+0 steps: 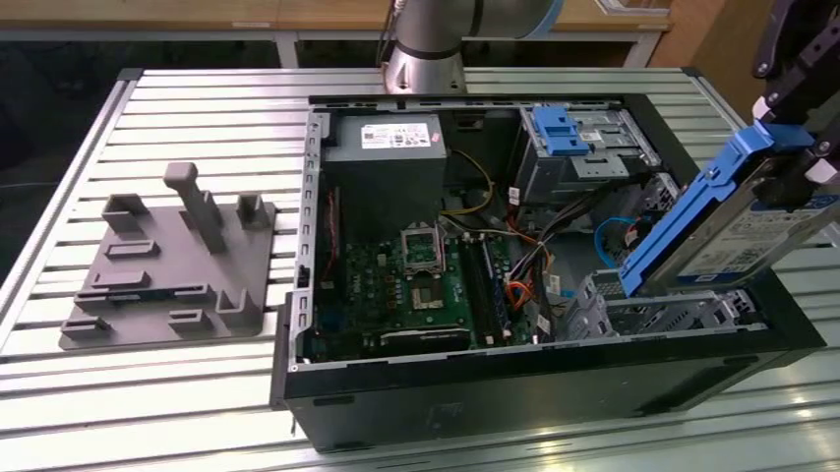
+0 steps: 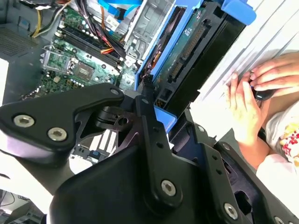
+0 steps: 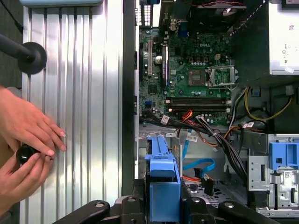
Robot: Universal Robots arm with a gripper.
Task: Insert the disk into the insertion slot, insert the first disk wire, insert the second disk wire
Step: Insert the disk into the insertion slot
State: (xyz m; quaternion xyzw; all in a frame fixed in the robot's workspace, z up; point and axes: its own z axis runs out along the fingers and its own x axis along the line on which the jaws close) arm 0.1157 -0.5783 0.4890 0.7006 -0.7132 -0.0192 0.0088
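Note:
The disk (image 1: 742,231), a silver drive with a white label in a bright blue caddy, hangs steeply tilted over the exterior view's right end of the open computer case. My gripper (image 1: 794,162) is shut on its upper end. Its lower end sits just above the insertion slot (image 1: 670,315), the grey perforated cage at the case's near right corner. In the second wrist view my black fingers (image 2: 149,116) clamp the disk (image 2: 187,51). The blue caddy (image 3: 163,179) points down into the case in the first wrist view. A loose blue cable (image 3: 198,165) lies beside the cage.
A taller grey bay with a blue latch (image 1: 568,133) stands behind the cage. The motherboard (image 1: 413,285) and power supply (image 1: 388,147) fill the case. A grey pegged fixture (image 1: 171,265) lies on the slatted table (image 1: 197,98). A person's hands (image 3: 25,140) rest beside the case.

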